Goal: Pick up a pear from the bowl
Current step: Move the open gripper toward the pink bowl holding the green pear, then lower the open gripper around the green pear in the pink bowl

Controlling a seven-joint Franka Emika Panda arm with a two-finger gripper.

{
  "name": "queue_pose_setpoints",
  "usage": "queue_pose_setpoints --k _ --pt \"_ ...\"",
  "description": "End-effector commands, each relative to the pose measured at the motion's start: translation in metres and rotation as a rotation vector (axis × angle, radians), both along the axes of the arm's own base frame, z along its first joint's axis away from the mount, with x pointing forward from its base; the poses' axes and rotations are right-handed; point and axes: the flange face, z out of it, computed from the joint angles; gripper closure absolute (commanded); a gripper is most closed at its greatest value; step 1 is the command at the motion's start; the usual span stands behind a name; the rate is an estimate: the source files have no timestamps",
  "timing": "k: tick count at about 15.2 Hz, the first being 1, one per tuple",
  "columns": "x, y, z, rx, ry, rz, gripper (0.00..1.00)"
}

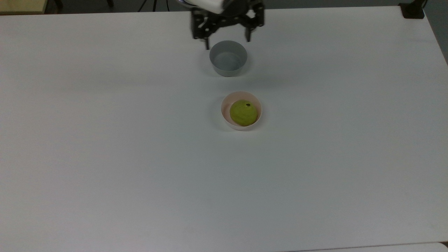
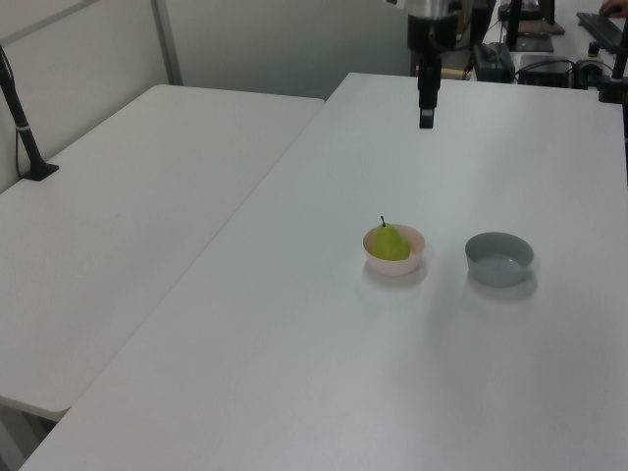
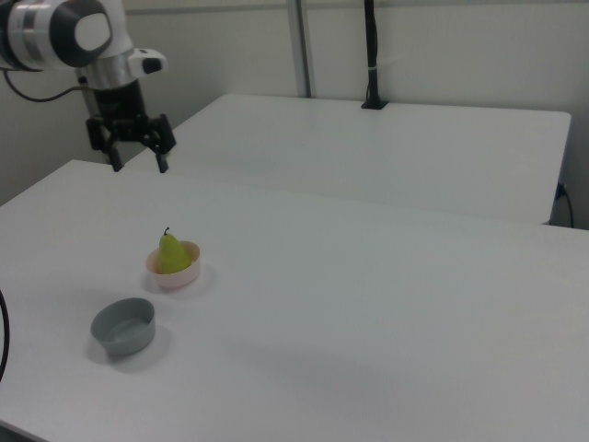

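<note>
Gripper (image 1: 227,39): black, two-fingered, fingers spread wide with nothing between them; hanging high above the tabletop (image 1: 105,157) near its far edge as the top view shows it, where it overlaps the far rim of the grey bowl (image 1: 228,58); in the right view it hangs well above and behind both bowls, so it is apart from everything. Arm: white and grey, entering from beyond that far edge. Grey bowl: empty, upright, near the far edge, no part of the task. Bowl (image 1: 241,110): pale pink inside, whitish wall, upright, around the middle of the tabletop, just nearer the onlooker than the grey one, the two apart. Pear (image 1: 243,112): yellow-green, seated in the pink bowl, stem up, untouched. Progress, as judged: approach only; nothing grasped, nothing lifted. Remaining: carry the gripper over the pink bowl, descend around the pear, close on it, raise it clear of the rim.
</note>
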Motion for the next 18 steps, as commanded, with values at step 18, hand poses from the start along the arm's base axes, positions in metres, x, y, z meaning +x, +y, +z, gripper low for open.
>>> queue_pose_setpoints --k 18 --pt "0.053 0.062 -0.187 -0.099 0.104 0.156 0.00"
